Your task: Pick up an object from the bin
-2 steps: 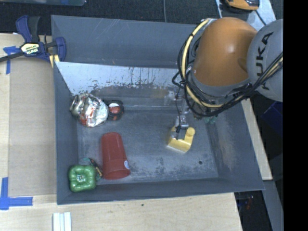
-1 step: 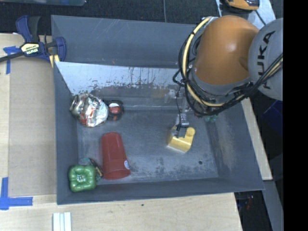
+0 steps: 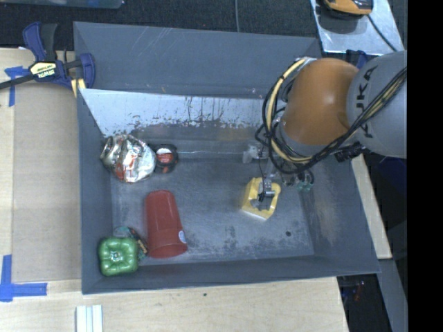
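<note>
Yellow block (image 3: 257,205), the one thing under the jaws, lies on the floor of the bin (image 3: 208,61) right of the middle. It is closer to the right wall than to the left and about halfway between the near and far walls.

Nearest of all, a green toy pepper (image 3: 118,256) sits in the bin's near-left corner. Just beside it, to its right and a little farther back, a red cup (image 3: 163,221) lies on its side, its wider end toward the near wall. A small dark bit shows between pepper and cup, too small to name.

Next back comes the yellow block, turned a little askew to the bin's walls and well apart from the cup. The jaws stand on or just over its upper face, dark against the yellow. Whether they are spread or closed cannot be told, nor whether the block sits between them. Above them the wrist's orange cover (image 3: 317,106), ringed with yellow and black cables (image 3: 277,126), hangs over the right part of the bin, and the grey arm (image 3: 381,109) crosses the right rim.

Farthest back, along the foot of the far wall toward its left end, lie a small dark, roundish thing with a red label and, just beside it on the left, a crumpled silvery wrapper (image 3: 128,159) with red marks. The far wall behind them is streaked with dark scratches.
</note>
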You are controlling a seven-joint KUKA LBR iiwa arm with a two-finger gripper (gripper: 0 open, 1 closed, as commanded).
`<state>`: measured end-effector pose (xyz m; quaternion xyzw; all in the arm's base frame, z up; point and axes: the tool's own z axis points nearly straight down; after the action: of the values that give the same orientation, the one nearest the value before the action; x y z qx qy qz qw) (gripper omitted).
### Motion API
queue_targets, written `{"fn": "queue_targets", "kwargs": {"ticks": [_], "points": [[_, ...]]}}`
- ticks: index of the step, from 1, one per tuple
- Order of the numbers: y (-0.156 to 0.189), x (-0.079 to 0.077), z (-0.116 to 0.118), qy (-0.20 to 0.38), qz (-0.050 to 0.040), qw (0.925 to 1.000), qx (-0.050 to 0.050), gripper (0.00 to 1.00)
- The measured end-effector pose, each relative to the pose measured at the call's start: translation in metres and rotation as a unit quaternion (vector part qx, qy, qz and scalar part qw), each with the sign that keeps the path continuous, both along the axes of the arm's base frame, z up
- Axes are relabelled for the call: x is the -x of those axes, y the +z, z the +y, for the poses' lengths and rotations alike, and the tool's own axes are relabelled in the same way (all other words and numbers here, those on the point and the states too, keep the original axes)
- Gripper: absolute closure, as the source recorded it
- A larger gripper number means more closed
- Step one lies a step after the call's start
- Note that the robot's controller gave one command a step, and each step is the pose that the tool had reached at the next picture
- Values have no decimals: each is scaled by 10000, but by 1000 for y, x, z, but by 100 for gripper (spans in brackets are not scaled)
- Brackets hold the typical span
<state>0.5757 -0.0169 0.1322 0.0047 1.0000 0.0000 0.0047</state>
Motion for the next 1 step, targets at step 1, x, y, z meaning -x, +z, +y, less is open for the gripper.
{"fn": "queue_targets", "kwargs": {"ticks": [1], "points": [[23,1,-48,-133,-70,9999,-6,0]]}}
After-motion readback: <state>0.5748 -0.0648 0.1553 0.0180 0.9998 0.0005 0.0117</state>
